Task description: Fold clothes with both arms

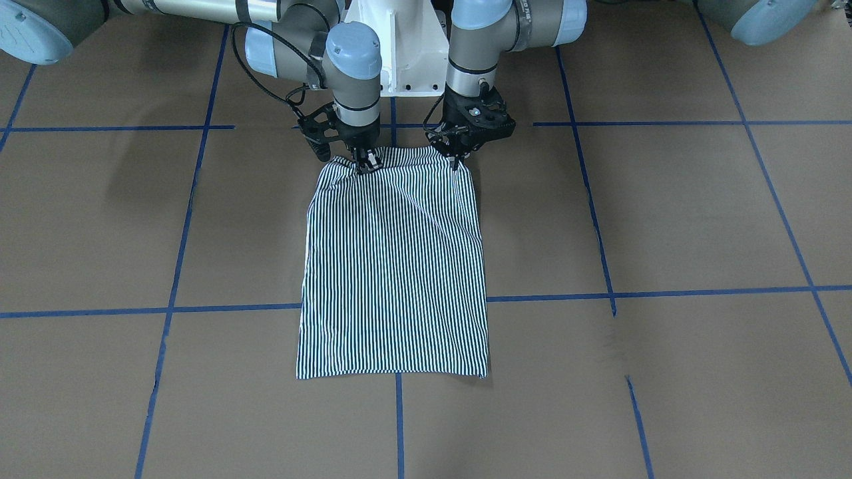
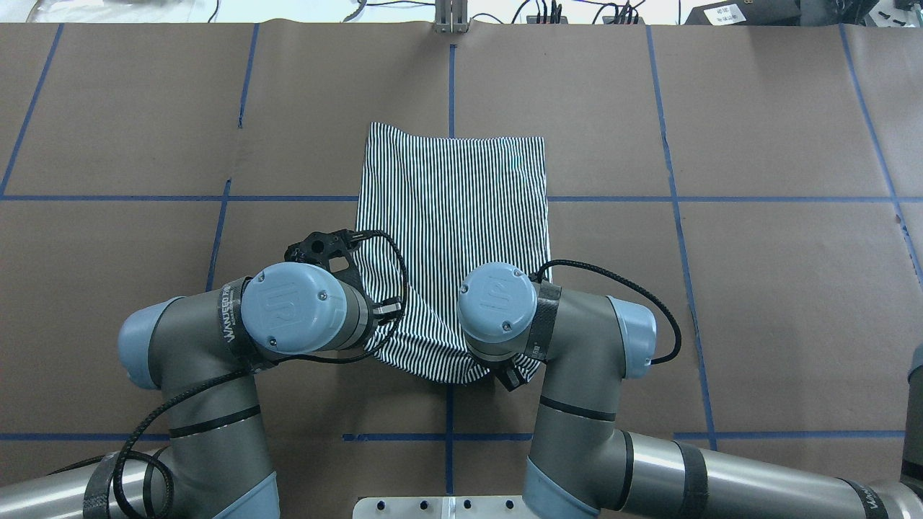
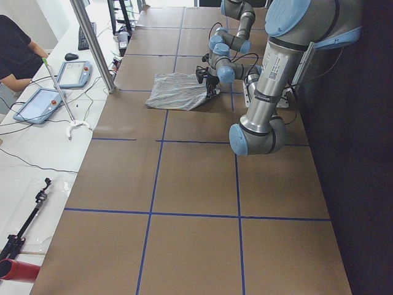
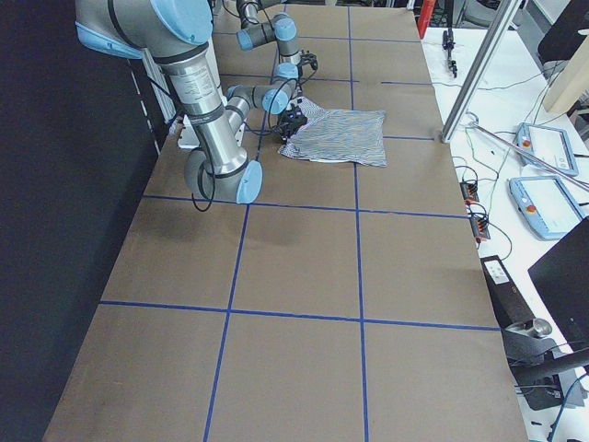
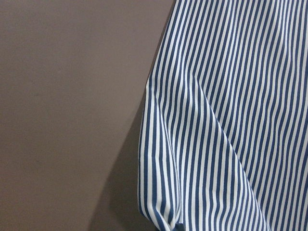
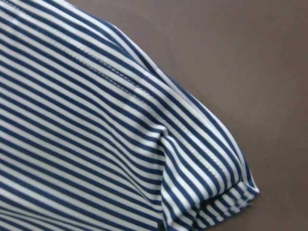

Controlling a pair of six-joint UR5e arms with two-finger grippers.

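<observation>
Held both pairs of jaws clenched on the polo shirt (image 1: 396, 266): left gripper (image 1: 458, 158) on one corner of the edge nearest the white pedestal base (image 1: 403, 60), right gripper (image 1: 365, 163) on the other corner of that edge. Found the shirt stretched straight out from the base as a narrow striped rectangle, sleeves apparently tucked in, far hem flat on the table (image 1: 665, 219), base-side edge raised at the left grip and sagging between the two grips. Saw no collar or placket in any view. Saw cloth raised at the left grip, but still lying on the brown surface around the right grip. Judged the step as the lengthwise fold, begun but not laid. Called next for carrying both corners away from the base at equal height and pace, over the flat part, down onto the far hem, edges matched before release. Reckoned uneven travel likely to skew the fold.
</observation>
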